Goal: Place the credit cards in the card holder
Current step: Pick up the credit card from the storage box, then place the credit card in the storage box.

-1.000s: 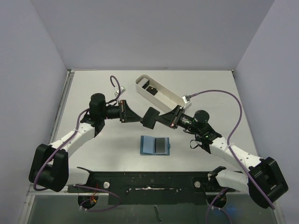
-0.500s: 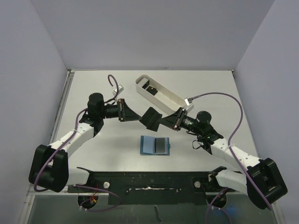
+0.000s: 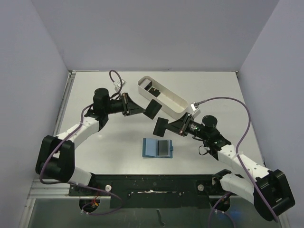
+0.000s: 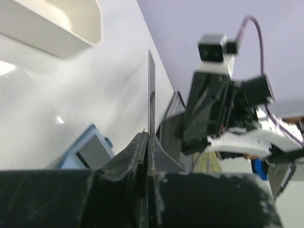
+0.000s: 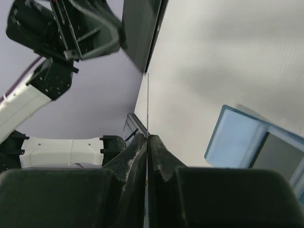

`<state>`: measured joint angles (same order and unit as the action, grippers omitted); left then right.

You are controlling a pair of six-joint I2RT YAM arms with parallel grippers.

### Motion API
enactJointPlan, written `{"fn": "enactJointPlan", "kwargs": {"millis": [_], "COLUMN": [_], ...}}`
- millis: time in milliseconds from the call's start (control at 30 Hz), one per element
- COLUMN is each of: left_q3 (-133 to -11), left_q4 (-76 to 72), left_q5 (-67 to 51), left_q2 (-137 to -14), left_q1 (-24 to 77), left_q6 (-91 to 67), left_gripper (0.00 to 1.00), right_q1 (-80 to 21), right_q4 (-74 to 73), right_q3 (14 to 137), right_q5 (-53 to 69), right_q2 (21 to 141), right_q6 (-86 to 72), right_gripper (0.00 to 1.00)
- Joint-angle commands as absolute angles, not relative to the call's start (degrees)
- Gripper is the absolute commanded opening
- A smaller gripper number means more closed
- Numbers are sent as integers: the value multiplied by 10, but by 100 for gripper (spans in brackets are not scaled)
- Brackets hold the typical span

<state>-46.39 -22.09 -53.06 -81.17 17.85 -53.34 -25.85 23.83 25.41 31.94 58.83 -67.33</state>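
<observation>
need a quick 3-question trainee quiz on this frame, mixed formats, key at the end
1. True or false: the left gripper pinches a black card and the right gripper pinches a second black card.
2. Where is the card holder? A) lying open on the table between the arms B) clamped in a gripper C) folded shut at the far wall
3. Fill in: the card holder's right half already shows a ___ card.
Key: 1 true; 2 A; 3 grey.

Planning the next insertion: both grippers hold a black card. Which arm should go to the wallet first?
Right, probably: the right gripper holds its card just beyond the open wallet; the left gripper holds its card farther back, by the tray.
</observation>
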Motion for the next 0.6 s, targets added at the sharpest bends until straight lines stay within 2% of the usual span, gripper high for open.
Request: {"fn": "enactJointPlan", "kwargs": {"millis": [0,267,567], "left_q3": [-587,-799,-930], "left_q4": [-153,-19,35], "left_q5": [-447,-322,-237], "left_q2": [-880,-1029,-1150], "left_q1": [176,176,184], "left_q6": [-441,-274,-183], "left_gripper": [0,0,0], "right_q1": [-253,-251,-251], "right_q4": [158,3,-30], "right_q3": [251,281,297], "right_q5": [286,222,196], "right_q2": [536,450,434], "right_q6": [-628,-559,-541], "right_gripper": [0,0,0]}}
